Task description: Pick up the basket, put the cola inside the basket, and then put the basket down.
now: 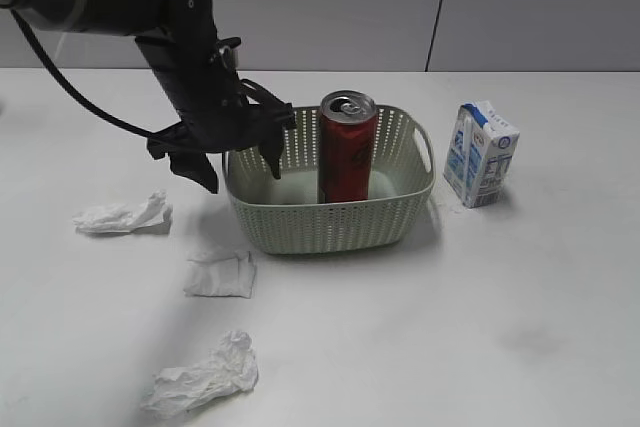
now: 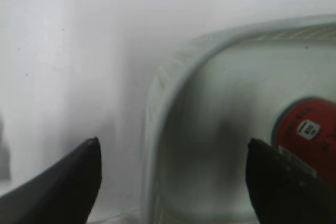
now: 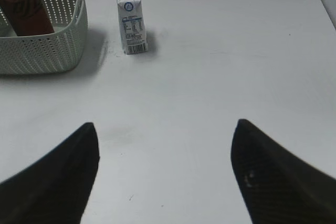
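Observation:
The pale green basket [image 1: 330, 217] rests on the white table, and the red cola can [image 1: 346, 152] stands upright inside it. My left gripper [image 1: 243, 172] is open and straddles the basket's left wall, one finger outside and one inside, not clamped on it. In the left wrist view the basket rim [image 2: 157, 103] runs between the open fingers [image 2: 170, 156], with the cola [image 2: 307, 129] at the right. My right gripper [image 3: 165, 135] is open and empty over bare table. The right wrist view shows the basket [image 3: 47, 51] and the cola [image 3: 26, 3] at top left.
A small blue-and-white carton [image 1: 482, 154] stands to the right of the basket; it also shows in the right wrist view [image 3: 130, 18]. Crumpled tissues lie at the left [image 1: 125, 215], front left [image 1: 220, 274] and front [image 1: 205, 377].

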Controlling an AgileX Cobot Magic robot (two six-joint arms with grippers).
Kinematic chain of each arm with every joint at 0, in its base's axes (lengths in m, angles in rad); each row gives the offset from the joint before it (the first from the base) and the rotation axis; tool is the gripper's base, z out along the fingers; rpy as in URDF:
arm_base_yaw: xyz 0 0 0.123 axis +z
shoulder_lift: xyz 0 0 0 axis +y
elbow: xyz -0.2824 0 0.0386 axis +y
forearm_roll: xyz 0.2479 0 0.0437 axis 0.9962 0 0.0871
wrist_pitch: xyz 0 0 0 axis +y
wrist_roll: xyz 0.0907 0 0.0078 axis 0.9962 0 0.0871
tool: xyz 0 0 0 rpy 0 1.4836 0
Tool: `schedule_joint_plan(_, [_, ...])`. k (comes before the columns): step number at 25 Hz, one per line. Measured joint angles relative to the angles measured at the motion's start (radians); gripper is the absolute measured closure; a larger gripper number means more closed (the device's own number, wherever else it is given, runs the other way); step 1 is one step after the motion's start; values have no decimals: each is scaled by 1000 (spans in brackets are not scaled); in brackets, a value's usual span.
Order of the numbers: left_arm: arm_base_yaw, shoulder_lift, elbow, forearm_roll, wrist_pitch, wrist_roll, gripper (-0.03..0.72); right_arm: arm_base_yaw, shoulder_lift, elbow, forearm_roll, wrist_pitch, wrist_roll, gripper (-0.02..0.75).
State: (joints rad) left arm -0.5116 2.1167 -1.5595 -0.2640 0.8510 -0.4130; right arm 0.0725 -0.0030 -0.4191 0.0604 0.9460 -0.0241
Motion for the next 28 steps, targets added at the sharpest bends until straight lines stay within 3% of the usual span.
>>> schedule_joint_plan(6, [4,-2,-133,-2,159,10,13,0,0,0,0,0,0,146])
schedule_joint_plan(11, [53,-36,-292,-7,330,84,13,0,0,0,0,0,0,146])
schedule_joint_plan(16, [167,-102,-354,7,358,176,19,0,0,0,0,0,0,146])
schedule_joint_plan(21, [330,-186,-355,32,364,288,31,0,0,0,0,0,0,147])
schedule_joint_plan(28, [495,-325,-243,68,364,431,57,0,0,0,0,0,0,147])
